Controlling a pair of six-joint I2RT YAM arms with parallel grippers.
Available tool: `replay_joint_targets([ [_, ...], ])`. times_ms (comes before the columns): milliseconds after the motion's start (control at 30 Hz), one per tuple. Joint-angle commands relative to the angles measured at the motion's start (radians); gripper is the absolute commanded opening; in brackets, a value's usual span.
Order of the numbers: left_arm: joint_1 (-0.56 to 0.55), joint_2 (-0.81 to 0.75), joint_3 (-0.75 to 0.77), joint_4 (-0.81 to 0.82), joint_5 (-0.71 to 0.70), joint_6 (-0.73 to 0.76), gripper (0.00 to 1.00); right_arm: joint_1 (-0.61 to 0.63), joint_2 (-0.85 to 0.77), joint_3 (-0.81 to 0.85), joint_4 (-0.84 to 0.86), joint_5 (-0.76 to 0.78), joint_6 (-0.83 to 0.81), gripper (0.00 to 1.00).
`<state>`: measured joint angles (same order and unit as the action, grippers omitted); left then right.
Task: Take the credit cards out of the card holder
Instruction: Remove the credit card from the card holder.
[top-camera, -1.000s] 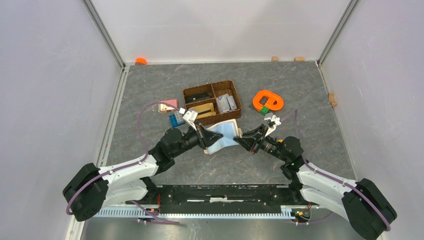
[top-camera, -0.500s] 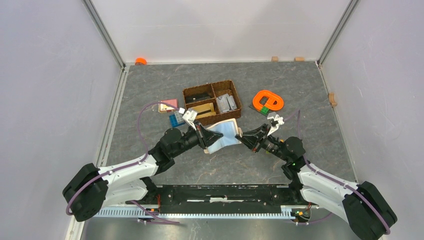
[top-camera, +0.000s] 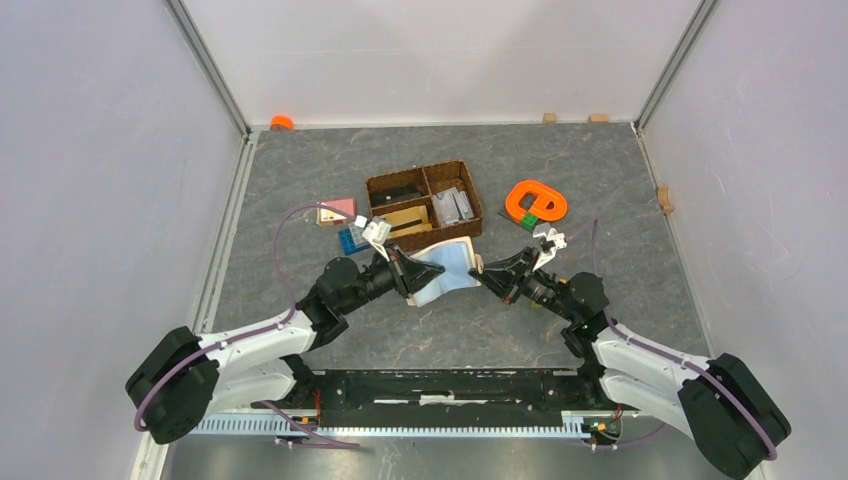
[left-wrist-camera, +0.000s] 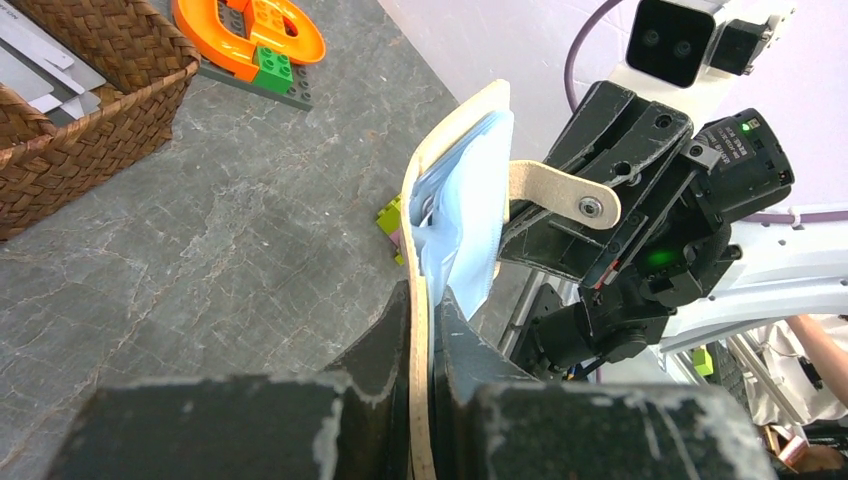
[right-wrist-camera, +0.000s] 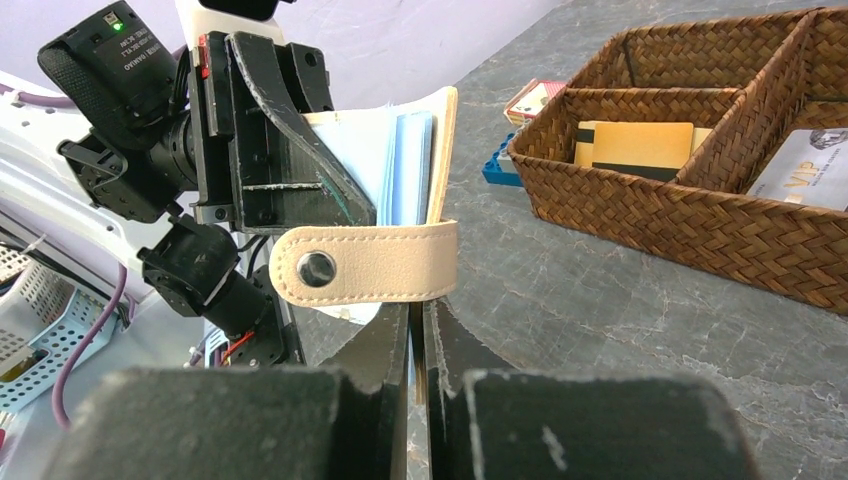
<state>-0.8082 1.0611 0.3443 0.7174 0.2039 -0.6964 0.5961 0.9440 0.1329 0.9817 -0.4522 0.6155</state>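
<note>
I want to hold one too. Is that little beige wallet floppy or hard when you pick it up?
Probably bendy, not stiff: the card holder curves while the left gripper pinches one edge. Its snap tab sticks out loose, so it may flap. It looks thin, so likely light.

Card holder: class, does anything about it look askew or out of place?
Yes. The card holder is held up on edge rather than lying flat, clamped by the left end effector, its unsnapped tab jutting toward the right end effector.
</note>
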Motion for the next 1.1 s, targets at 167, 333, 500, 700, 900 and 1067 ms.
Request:
replay_joint_targets([
  [167, -0.002, 0.054, 0.021, 0.113, 0.071, 0.012, 0.03, 0.074, 0.036, 0.067, 0.08, -0.106, -0.018, 0.03],
  [333, -0.002, 0.053, 0.043, 0.024, 0.017, 0.02, 0.39, 0.092, 0.037, 0.072, 0.085, -0.111, -0.032, 0.01],
  [500, -0.002, 0.066, 0.056, 0.007, 0.025, 0.016, 0.64, 0.105, 0.03, 0.087, 0.002, -0.052, -0.078, 0.0],
  [700, -0.002, 0.061, 0.052, 0.022, 0.044, 0.006, 0.9, 0.11, 0.009, 0.086, -0.075, 0.027, -0.112, 0.0],
  [900, -0.002, 0.062, 0.039, 0.063, 0.07, 0.004, 1.0, 0.109, 0.024, 0.083, -0.055, 0.018, -0.097, 0.0],
  [1067, -0.002, 0.078, 0.048, 0.059, 0.075, 0.012, 0.89, 0.11, 0.036, 0.076, -0.002, -0.019, -0.069, 0.0],
])
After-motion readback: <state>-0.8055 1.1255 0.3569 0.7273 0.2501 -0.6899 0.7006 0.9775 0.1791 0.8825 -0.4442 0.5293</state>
